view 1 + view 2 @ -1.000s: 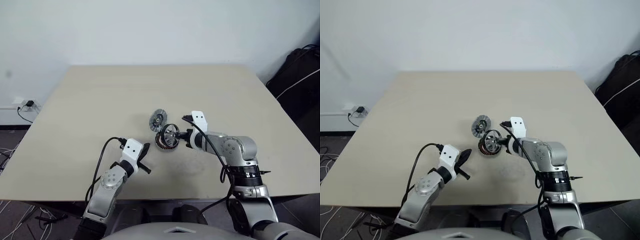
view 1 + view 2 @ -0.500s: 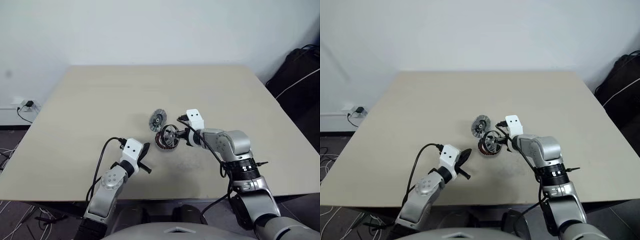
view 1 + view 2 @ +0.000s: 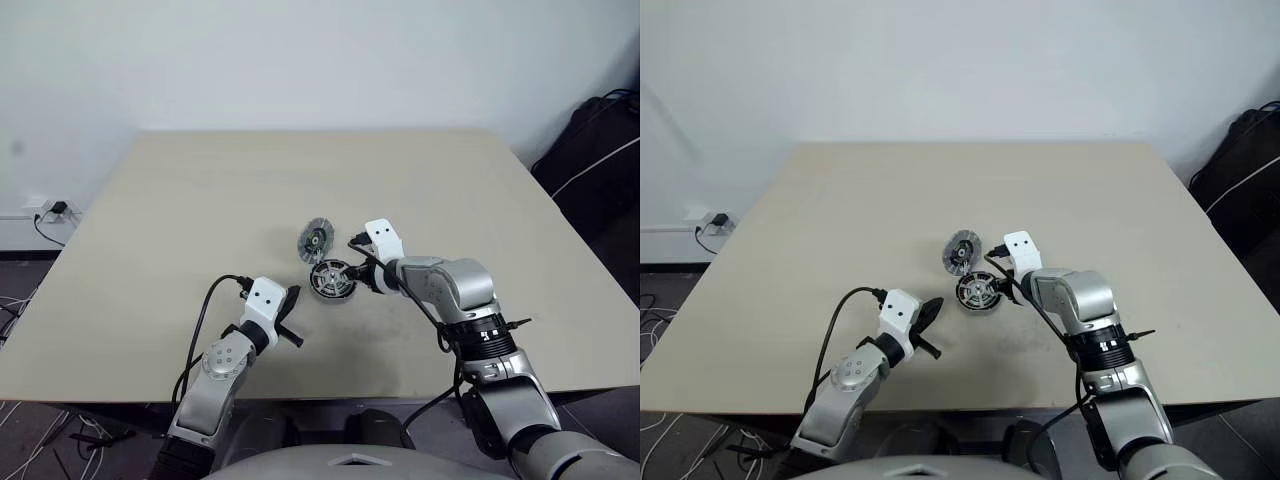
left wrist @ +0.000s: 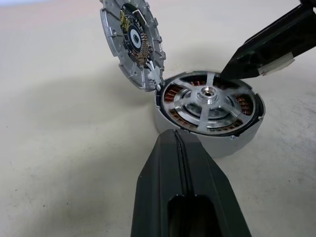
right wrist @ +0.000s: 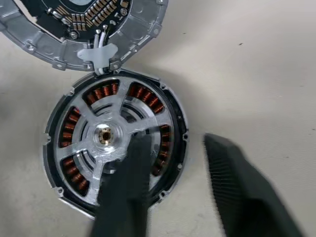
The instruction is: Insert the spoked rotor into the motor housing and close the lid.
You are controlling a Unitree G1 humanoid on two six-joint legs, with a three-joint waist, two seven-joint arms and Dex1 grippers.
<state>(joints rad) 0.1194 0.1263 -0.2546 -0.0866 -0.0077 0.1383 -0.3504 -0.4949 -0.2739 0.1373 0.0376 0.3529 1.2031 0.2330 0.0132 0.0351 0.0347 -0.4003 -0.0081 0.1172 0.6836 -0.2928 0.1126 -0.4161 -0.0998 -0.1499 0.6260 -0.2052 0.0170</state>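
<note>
Beige tabletop (image 3: 200, 200) carries everything here; nearest the robot, at about seven o'clock from the parts, the left gripper (image 3: 291, 322) hangs just above the surface with its black fingers (image 4: 180, 187) pressed together on nothing, well apart from the work. Beyond it, near the table's middle, the motor housing (image 3: 331, 279) sits flat, and the spoked rotor (image 4: 206, 101) lies seated inside it, silver spokes over the copper windings. At three o'clock of the housing the right gripper (image 5: 173, 148) has its fingers parted and released, one finger (image 5: 128, 187) over the rotor's face, the other outside the housing wall; whether a tip touches the rim I cannot tell. Farther off, at eleven o'clock, the lid (image 3: 317, 239) leans tilted, its lower edge seemingly touching the housing's rim, the inner face turned toward the robot.
</note>
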